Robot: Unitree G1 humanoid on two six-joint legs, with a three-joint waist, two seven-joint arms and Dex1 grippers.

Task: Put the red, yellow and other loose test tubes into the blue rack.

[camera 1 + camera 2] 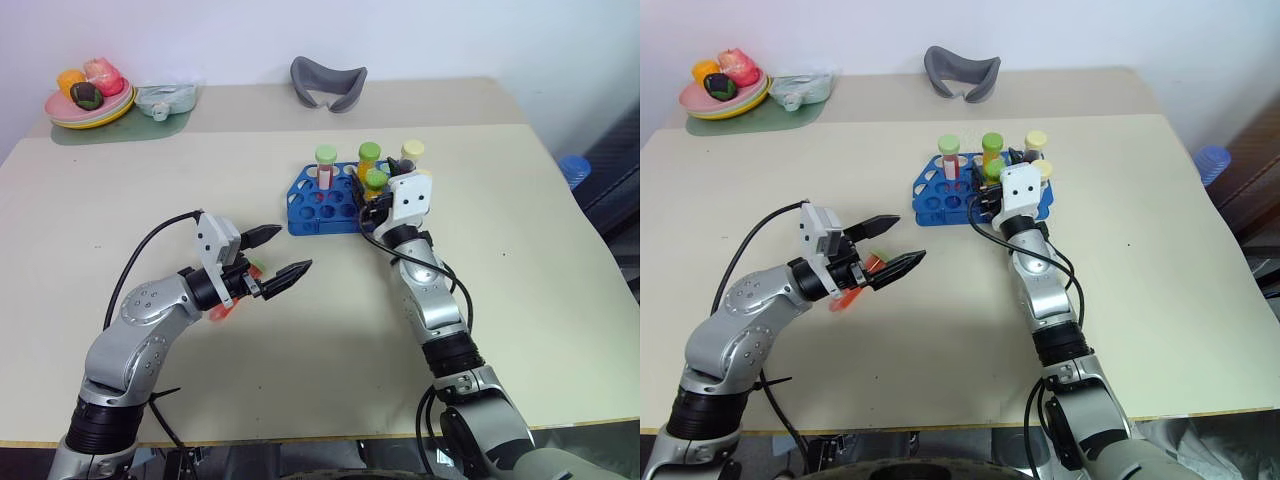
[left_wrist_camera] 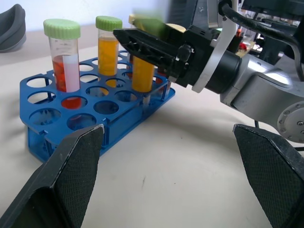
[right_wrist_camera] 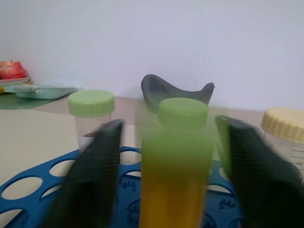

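Note:
The blue rack [image 1: 303,216] stands at the middle of the table. It holds a red tube with a green cap [image 1: 326,168], a yellow tube with a green cap [image 1: 369,156] and a cream-capped tube [image 1: 412,152]. My right gripper [image 3: 166,127] is at the rack's near right side, open, its fingers on either side of another green-capped yellow tube [image 3: 178,161] that stands in a hole. To the left, my left gripper [image 1: 295,250] hovers open over the table, pointing toward the rack. A loose red tube [image 1: 226,308] lies under that hand, mostly hidden.
A plate of fruit [image 1: 60,112] and a pale green dish [image 1: 165,100] sit at the far left corner. A grey curved object [image 1: 328,82] lies at the back. A blue object [image 1: 575,168] stands beyond the table's right edge.

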